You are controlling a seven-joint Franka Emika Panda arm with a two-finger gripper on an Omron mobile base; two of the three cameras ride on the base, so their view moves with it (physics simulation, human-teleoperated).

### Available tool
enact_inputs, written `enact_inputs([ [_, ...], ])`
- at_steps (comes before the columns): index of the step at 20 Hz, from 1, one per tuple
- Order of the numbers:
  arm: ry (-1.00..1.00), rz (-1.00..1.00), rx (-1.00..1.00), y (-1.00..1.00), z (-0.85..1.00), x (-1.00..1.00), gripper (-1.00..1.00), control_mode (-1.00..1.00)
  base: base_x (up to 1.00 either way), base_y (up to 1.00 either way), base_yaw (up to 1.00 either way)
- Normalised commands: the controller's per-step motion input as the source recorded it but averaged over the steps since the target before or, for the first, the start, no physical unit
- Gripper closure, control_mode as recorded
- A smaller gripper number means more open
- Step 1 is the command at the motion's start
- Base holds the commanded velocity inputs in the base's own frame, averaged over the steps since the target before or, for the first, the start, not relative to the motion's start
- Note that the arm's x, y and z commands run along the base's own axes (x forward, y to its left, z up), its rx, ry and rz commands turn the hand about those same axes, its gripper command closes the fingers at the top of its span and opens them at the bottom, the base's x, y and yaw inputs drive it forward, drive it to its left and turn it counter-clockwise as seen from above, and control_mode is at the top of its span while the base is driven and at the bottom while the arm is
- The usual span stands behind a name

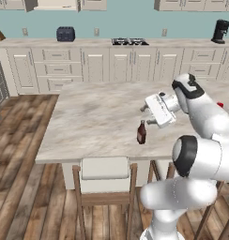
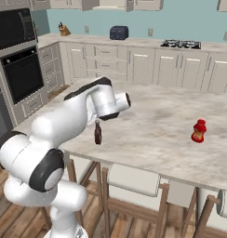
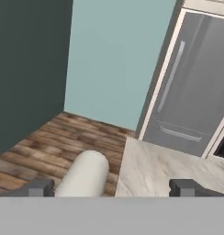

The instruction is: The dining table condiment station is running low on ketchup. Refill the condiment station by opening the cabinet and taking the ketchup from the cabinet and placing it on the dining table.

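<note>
The ketchup (image 1: 141,132) is shown standing upright on the dining table (image 1: 97,117), near the front edge of the marble-look surface and just beside the robot's hand; its base rests on the surface and nothing grips it. In the right base view the same bottle (image 2: 97,133) is seen just below the white wrist, close to the edge above the stools.

The pincer (image 3: 112,188) is seen in the hand view with its two dark fingertips (image 3: 36,188) spread wide apart and nothing between them. The hand is turned sideways, so this view looks past the end of the surface (image 3: 169,170) toward a wooden floor (image 3: 49,147), a pale blue wall (image 3: 114,55) and a grey refrigerator (image 3: 196,87). A cream stool cushion (image 3: 84,174) lies below the surface edge.

A small bright red bottle (image 2: 198,131) stands on the surface well apart from the ketchup. Along the far wall counter a dark toaster (image 1: 65,33), a cooktop (image 1: 129,41) and a black coffee machine (image 1: 220,31) are visible. A built-in oven (image 2: 20,69) is set in the left wall.
</note>
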Motion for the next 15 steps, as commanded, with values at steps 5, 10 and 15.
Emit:
enact_inputs([
  [5, -0.09, -0.12, -0.21, 0.37, 0.29, -0.86, -1.00, -1.00, 0.00, 0.00, 0.00],
  [10, -0.11, -0.13, -0.23, 0.37, 0.18, -0.93, -1.00, -1.00, 0.00, 0.00, 0.00],
  [15, -0.15, -0.13, -0.28, 0.37, 0.22, -0.90, -1.00, -1.00, 0.00, 0.00, 0.00],
])
